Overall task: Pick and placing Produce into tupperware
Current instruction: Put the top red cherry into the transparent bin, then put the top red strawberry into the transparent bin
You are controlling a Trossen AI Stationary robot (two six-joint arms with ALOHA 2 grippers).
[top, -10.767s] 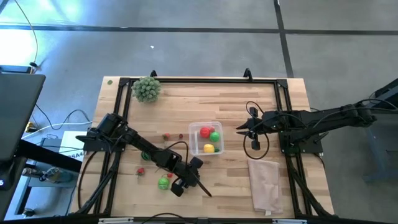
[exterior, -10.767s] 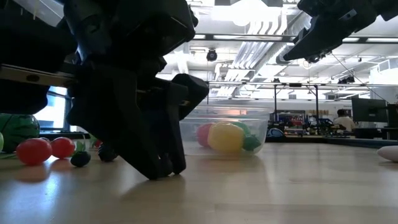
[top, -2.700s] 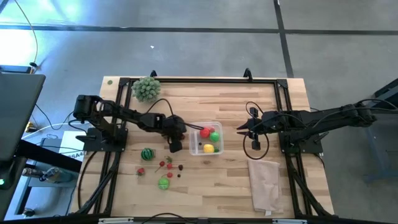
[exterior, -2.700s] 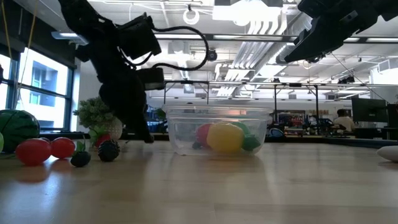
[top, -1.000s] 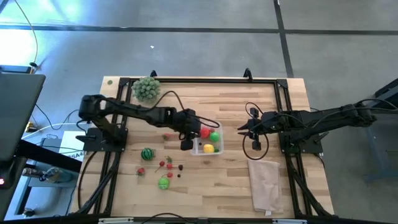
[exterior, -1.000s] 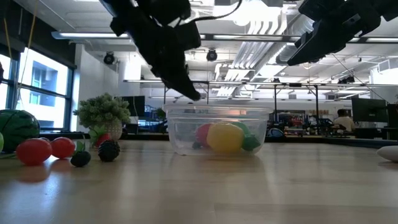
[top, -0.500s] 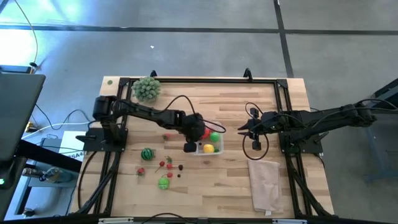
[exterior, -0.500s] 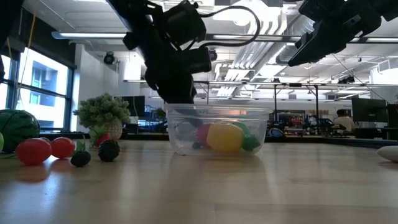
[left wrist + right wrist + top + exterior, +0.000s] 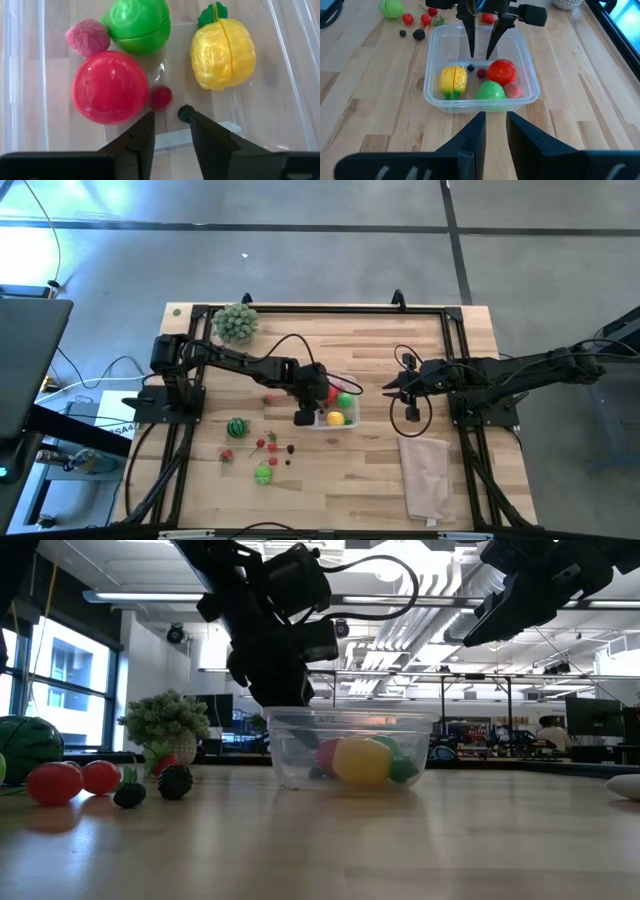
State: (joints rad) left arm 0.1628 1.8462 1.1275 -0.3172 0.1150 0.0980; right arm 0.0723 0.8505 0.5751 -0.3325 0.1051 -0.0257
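Observation:
The clear tupperware (image 9: 354,406) stands mid-table and holds a red ball (image 9: 109,86), a green fruit (image 9: 139,25), a pink piece (image 9: 87,37), a yellow fruit (image 9: 222,53), a tiny red berry (image 9: 160,97) and a dark berry (image 9: 470,68). My left gripper (image 9: 170,117) is open, points down over the tupperware's left part just above the two berries, and holds nothing. My right gripper (image 9: 495,117) hovers to the right of the tupperware, slightly open and empty. More produce lies at the front left: a striped green ball (image 9: 236,427), a green fruit (image 9: 263,473), and small red pieces (image 9: 261,444).
A bushy pale-green plant (image 9: 235,323) stands at the far left corner. A folded beige cloth (image 9: 425,477) lies at the front right. A small red piece (image 9: 269,399) lies just left of the tupperware. A black frame runs along the table's edges.
My left gripper has gone toward the table's far edge from in front of the tupperware until it is over it. It has turned but still points down at a slant and has come up over the container. It has kept still for the last half second.

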